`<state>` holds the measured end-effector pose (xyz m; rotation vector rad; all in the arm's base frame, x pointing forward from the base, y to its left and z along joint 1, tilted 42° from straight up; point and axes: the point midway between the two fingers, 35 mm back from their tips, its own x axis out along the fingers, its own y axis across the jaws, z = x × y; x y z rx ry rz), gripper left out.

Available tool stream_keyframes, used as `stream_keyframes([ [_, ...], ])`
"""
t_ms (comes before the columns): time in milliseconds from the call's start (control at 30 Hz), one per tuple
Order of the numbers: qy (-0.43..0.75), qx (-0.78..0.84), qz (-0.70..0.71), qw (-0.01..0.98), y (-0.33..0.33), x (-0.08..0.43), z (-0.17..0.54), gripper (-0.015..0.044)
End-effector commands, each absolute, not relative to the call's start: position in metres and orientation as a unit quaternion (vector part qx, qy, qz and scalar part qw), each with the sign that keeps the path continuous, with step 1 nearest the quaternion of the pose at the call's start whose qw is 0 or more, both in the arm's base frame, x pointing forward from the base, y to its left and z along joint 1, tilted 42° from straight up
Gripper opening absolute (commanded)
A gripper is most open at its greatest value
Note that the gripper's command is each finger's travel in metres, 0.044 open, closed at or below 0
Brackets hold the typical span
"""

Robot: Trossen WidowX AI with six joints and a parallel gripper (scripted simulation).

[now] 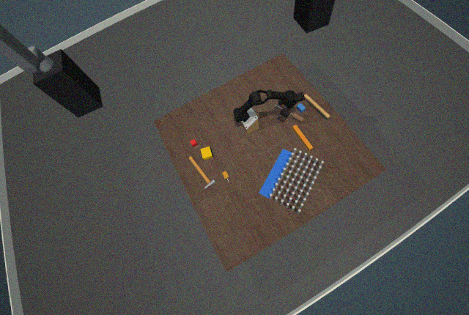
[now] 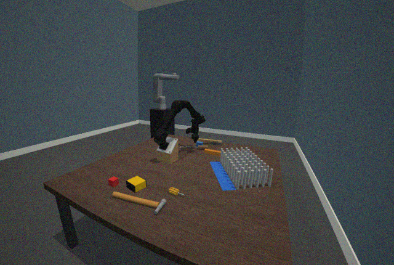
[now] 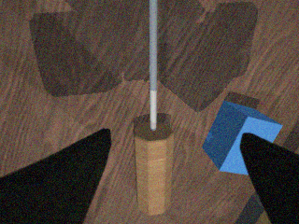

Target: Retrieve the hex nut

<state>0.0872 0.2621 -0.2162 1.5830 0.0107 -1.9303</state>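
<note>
A tool with a wooden handle [image 1: 297, 116] [image 2: 202, 146] [image 3: 154, 177] and a thin metal rod lies on the table; its far end is outside the wrist view. My gripper [image 3: 174, 137] [image 2: 192, 136] points down above the tool and is open, with the handle between its spread fingers in the wrist view, nearer the left finger. Nothing is held. The standing metal spacers [image 1: 299, 211] [image 2: 271, 177] form an upright grid. The blue taped strip [image 1: 274, 175] [image 2: 221, 175] runs along their front. The nut cannot be made out in these views.
A blue block [image 1: 300, 107] [image 3: 229, 135] lies close beside the handle, behind the right finger in the wrist view. An orange bar [image 1: 303, 137] and a pale wooden stick [image 1: 316, 105] lie nearby. A hammer [image 2: 135, 199], small screwdriver [image 2: 173, 191], yellow block [image 2: 136, 183] and red cube [image 2: 113, 181] lie farther away.
</note>
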Motion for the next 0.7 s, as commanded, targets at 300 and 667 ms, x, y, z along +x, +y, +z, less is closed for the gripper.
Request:
stream_keyframes([
  [300, 0.006, 0.6, -0.734, 0.317, 0.263, 0.087, -0.217, 0.028],
  [667, 0.006, 0.601, -0.734, 0.317, 0.252, 0.089, -0.232, 0.028],
])
